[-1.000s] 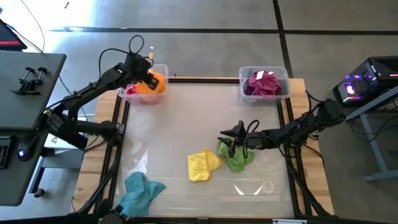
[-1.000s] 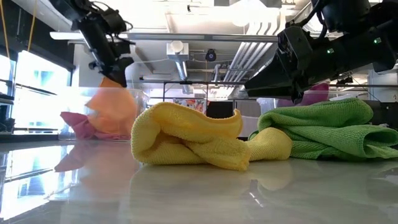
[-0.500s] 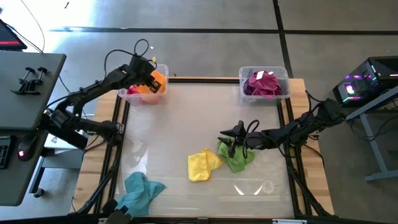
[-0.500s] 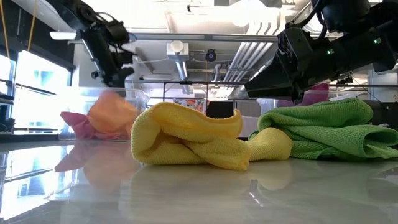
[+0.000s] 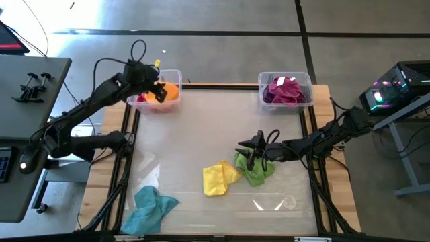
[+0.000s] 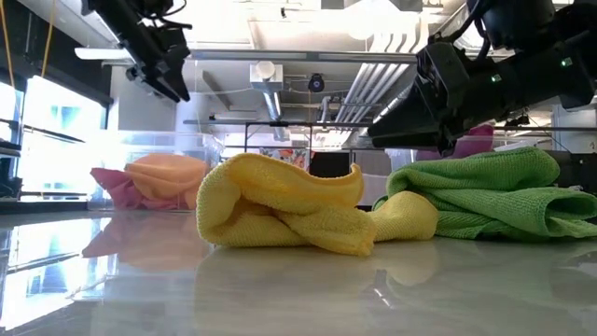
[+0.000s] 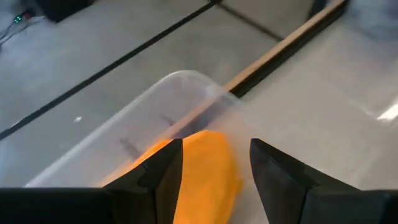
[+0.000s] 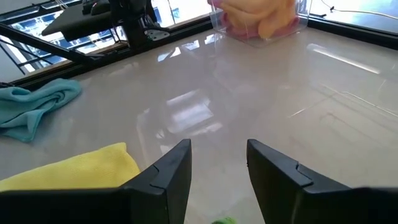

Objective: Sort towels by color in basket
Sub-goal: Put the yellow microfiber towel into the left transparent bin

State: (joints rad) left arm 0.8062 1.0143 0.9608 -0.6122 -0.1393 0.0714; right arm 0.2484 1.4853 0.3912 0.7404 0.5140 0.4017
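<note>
Hovering above the far-left basket [image 5: 158,89], the left pincer [image 5: 152,88] has its fingers spread with nothing between them — the orange towel [image 5: 168,91] lies in that basket on top of a pink towel [image 5: 140,99]. Over on the far right, a second basket [image 5: 285,88] holds a magenta towel [image 5: 285,90] and something purple beneath it.

On the desk [image 5: 201,134], three towels wait: yellow towel [image 5: 218,178] near the middle, lime green towel [image 5: 254,168] touching its right edge, teal towel [image 5: 151,205] at the near-left corner. The right pincer [image 5: 254,152] hangs low beside the lime one, fingers apart, holding nothing.

Trouble ahead? Yellow and lime overlap — a careless grab could drag both together into one basket. The orange towel also sits high, so it might spill over the rim.
</note>
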